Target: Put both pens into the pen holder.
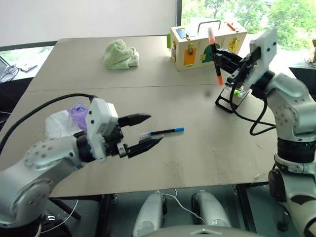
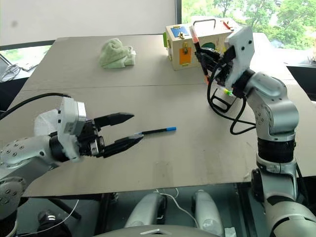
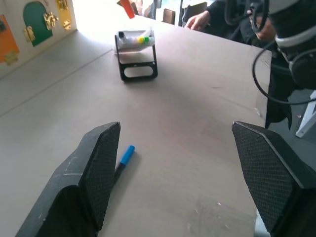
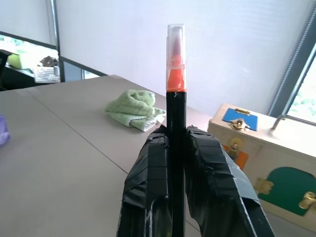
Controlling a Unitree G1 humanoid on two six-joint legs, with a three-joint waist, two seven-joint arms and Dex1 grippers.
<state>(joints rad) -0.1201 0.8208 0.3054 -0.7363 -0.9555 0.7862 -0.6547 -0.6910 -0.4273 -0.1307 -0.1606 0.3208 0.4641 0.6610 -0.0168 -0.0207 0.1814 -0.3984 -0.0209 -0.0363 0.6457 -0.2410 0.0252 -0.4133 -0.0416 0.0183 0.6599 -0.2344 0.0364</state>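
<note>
- The right gripper (image 1: 220, 58) is clamped shut on the orange pen (image 1: 215, 54), gripping it at its dark middle. The pen stands nearly upright, raised clear of the table (image 1: 197, 148), with both ends projecting from the jaws. A mid-barrel grip of this kind leaves the lower end free to enter a container.
- The pen holder (image 1: 232, 96) stands on the table directly below and just beside the right gripper, in front of the wooden box (image 1: 207, 44). It already contains yellow-green markers (image 3: 143, 38). The raised pen is judged to be positioned for lowering into it.
- The blue-capped pen (image 1: 165, 132) lies flat on the table, its blue cap pointing toward the pen holder.
- The left gripper (image 1: 145, 132) holds nothing. Its jaws stand wide apart and level, side by side, straddling the near end of the blue-capped pen. This spacing is judged to prepare a closing grip on the barrel.
- A green cloth (image 1: 120, 54) lies well apart at the far side of the table, clear of both arms.
</note>
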